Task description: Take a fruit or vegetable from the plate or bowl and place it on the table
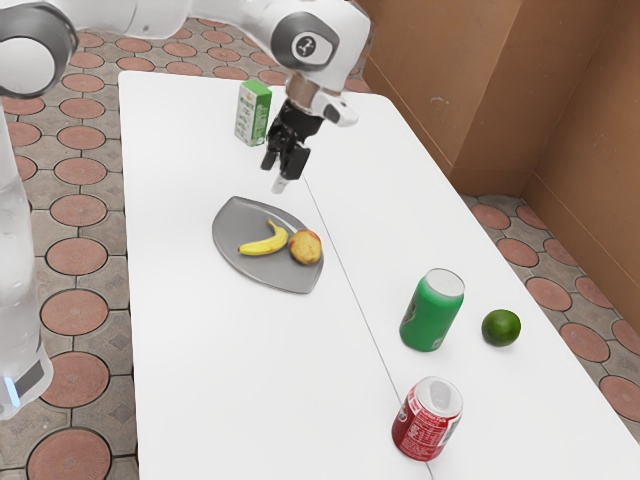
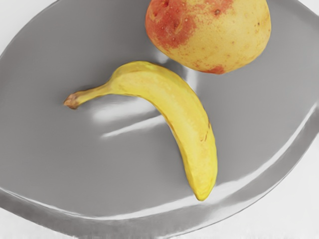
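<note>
Nearest us, a red can (image 1: 428, 420) stands on the counter (image 1: 210, 390); a green can (image 1: 433, 312) and a lime (image 1: 501, 327) sit farther back, toward the exterior view's right edge of the counter. Toward its left edge, the grey plate (image 1: 240, 225) carries a banana (image 2: 164, 99) beside a yellow-red fruit (image 2: 212, 32). Our gripper (image 1: 281, 173) hangs beyond the plate, holding neither (how far open, we cannot tell).

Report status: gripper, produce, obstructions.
Gripper raised, holding nothing. Banana and round red-yellow produce both on gray plate. Nothing atop either; close neighbors, though.
</note>
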